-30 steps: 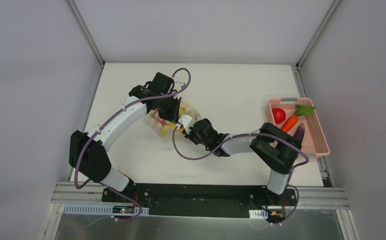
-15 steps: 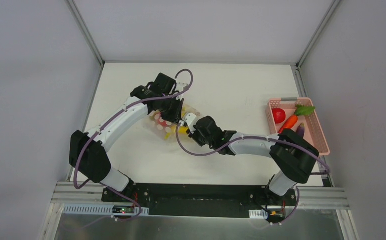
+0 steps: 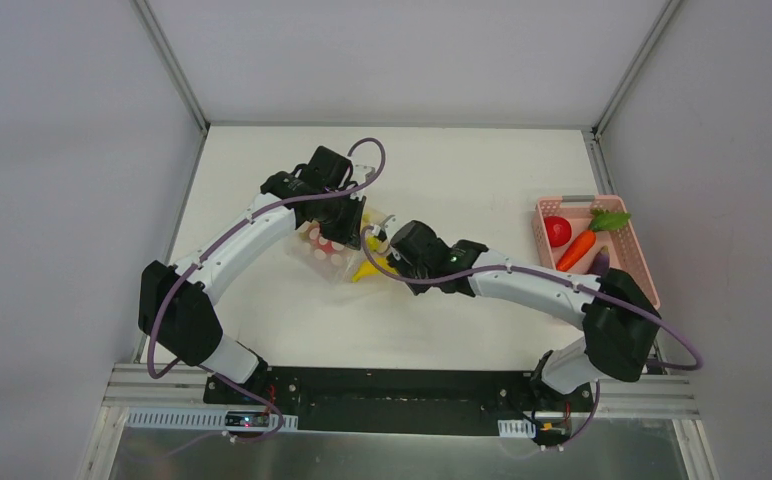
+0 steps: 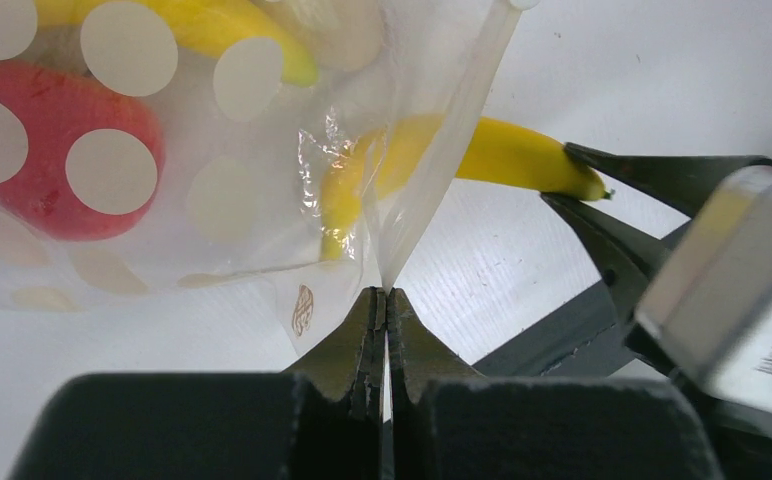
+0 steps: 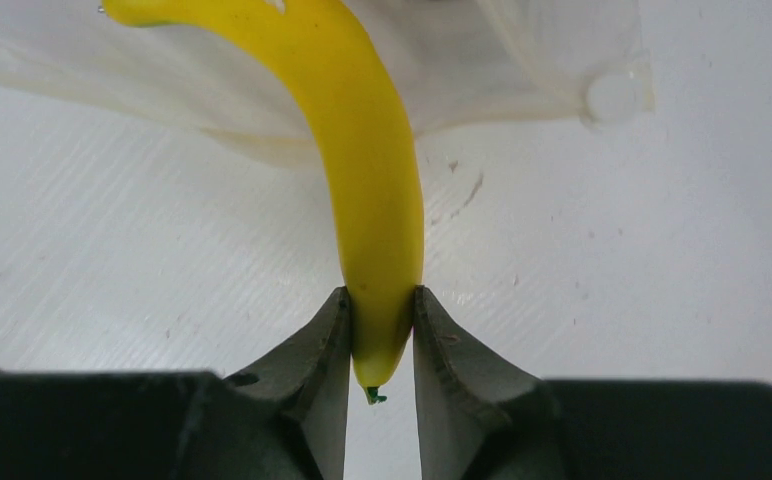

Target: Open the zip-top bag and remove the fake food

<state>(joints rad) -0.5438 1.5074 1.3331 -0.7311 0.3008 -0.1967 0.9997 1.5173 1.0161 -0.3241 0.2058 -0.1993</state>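
The banana (image 5: 372, 200) is cut off by the top edge of the right wrist view. The red fruit (image 4: 52, 105) passes the left wrist view's left edge. From above, the left gripper (image 3: 347, 235) hides part of the zip-top bag (image 3: 317, 257).

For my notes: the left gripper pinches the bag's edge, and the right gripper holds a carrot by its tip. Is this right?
One detail is wrong: the right gripper holds a yellow banana by its tip, as the right wrist view shows. The left gripper does pinch the edge of the zip-top bag.
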